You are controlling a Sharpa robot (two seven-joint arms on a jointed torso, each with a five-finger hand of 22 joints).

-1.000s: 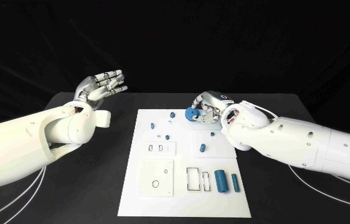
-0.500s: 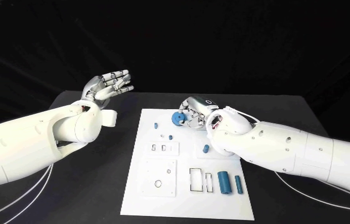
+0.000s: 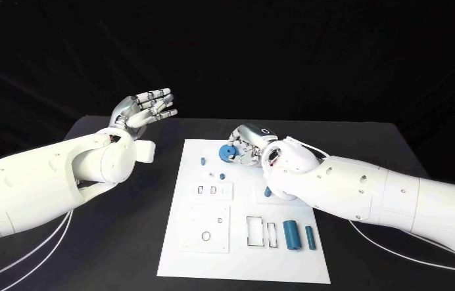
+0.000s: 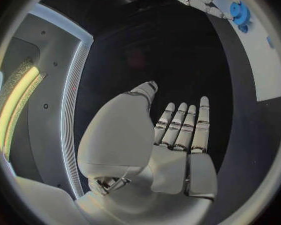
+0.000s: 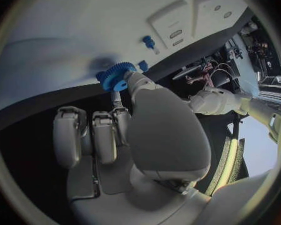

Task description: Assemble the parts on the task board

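Observation:
The white task board (image 3: 242,265) lies in the middle of the black table. My right hand (image 3: 250,144) hovers over the board's far edge and pinches a blue gear (image 3: 227,152). In the right wrist view the blue gear (image 5: 116,76) sits between fingertips above the task board (image 5: 65,30). My left hand (image 3: 142,110) is raised left of the board, fingers spread, holding nothing. The left wrist view shows the left hand (image 4: 178,135) flat and the blue gear (image 4: 239,13) far off. Small blue pegs (image 3: 206,162) stand on the board; two blue cylinders (image 3: 292,234) lie near its front right.
White inset plates with slots (image 3: 212,190) and a hole (image 3: 206,229) sit on the board's left half. A rectangular recess (image 3: 254,230) lies beside the cylinders. Cables (image 3: 403,255) trail on the table at both sides.
My right hand has carried the blue gear leftward along the board's far edge. The left hand stays raised and open, shifted only slightly.

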